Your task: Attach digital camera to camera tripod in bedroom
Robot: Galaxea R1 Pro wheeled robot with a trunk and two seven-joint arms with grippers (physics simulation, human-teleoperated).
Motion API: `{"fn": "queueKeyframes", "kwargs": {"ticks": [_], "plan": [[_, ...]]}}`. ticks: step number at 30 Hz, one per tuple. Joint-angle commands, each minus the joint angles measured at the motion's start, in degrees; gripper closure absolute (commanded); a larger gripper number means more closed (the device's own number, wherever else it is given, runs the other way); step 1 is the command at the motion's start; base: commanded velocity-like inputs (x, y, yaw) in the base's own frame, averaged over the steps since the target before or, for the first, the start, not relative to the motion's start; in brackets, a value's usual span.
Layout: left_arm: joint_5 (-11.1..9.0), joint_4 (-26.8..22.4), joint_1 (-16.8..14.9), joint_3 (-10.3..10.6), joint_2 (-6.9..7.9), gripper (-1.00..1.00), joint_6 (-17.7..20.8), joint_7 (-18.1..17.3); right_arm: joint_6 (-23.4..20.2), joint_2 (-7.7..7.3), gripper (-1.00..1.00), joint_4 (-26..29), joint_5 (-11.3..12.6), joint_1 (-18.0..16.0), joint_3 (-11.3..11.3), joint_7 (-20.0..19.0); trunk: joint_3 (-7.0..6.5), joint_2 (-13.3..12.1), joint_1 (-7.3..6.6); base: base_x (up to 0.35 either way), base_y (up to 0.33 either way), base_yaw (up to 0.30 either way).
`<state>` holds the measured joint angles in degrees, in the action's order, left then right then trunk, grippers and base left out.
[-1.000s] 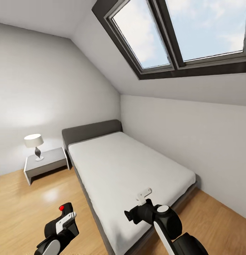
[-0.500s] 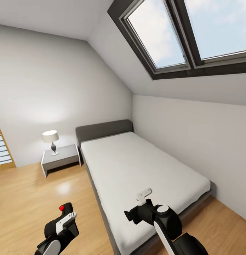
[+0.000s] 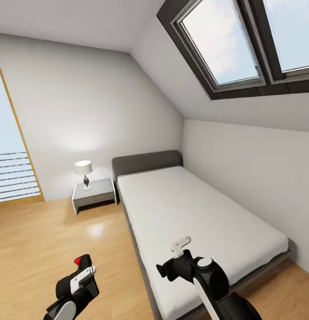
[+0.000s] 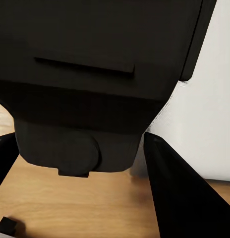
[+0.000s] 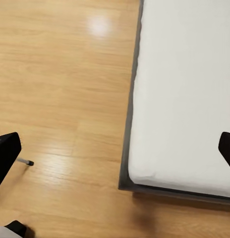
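Observation:
The digital camera (image 3: pixel 78 261), black with a round red button on top, sits in my left gripper (image 3: pixel 81 271) at the bottom left of the head view. In the left wrist view the camera's dark body (image 4: pixel 95 64) lies between the two black fingers (image 4: pixel 177 198), which are shut on it. My right gripper (image 3: pixel 179 249) hovers over the foot corner of the bed, open and holding nothing. The right wrist view has its fingers (image 5: pixel 6 153) spread far apart above floor and mattress. The camera tripod is out of view but for one leg at the left of the right wrist view.
A white bed (image 3: pixel 194 218) with a grey headboard runs along the right wall under the skylight (image 3: pixel 225 44). A grey nightstand (image 3: pixel 94 195) with a lamp (image 3: pixel 84 171) stands beside it. Wood plank floor (image 3: pixel 47 240) spreads to the left, toward a bright slatted opening (image 3: pixel 12 178).
The camera has swung left: bed, nightstand and skylight have slid right in the picture, and the slatted opening has come into view. Both grippers keep their places and states.

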<state>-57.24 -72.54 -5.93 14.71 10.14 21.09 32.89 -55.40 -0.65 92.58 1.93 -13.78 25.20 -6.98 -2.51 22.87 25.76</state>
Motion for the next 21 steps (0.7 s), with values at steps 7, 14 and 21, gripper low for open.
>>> {"fn": "queueKeyframes", "kwargs": {"ticks": [7,14,21], "plan": [[-0.2,0.0,0.0,0.1,0.05,1.0,0.1,0.4,-0.2,-0.05,-1.0,0.1,0.2,0.0,0.0,0.0,0.04,0.1,0.02,0.0,-0.017,0.246],[-0.2,0.0,-0.1,0.1,0.05,1.0,0.1,0.4,-0.2,-0.06,-1.0,0.1,0.2,0.0,-0.2,0.0,0.08,0.1,0.02,0.0,-0.177,0.129],[-0.2,-0.3,-0.1,0.3,-0.01,1.0,0.4,0.4,-0.1,-0.03,-1.0,0.1,0.2,0.0,-0.3,0.0,0.09,0.1,0.02,0.0,-0.122,0.03]]}}
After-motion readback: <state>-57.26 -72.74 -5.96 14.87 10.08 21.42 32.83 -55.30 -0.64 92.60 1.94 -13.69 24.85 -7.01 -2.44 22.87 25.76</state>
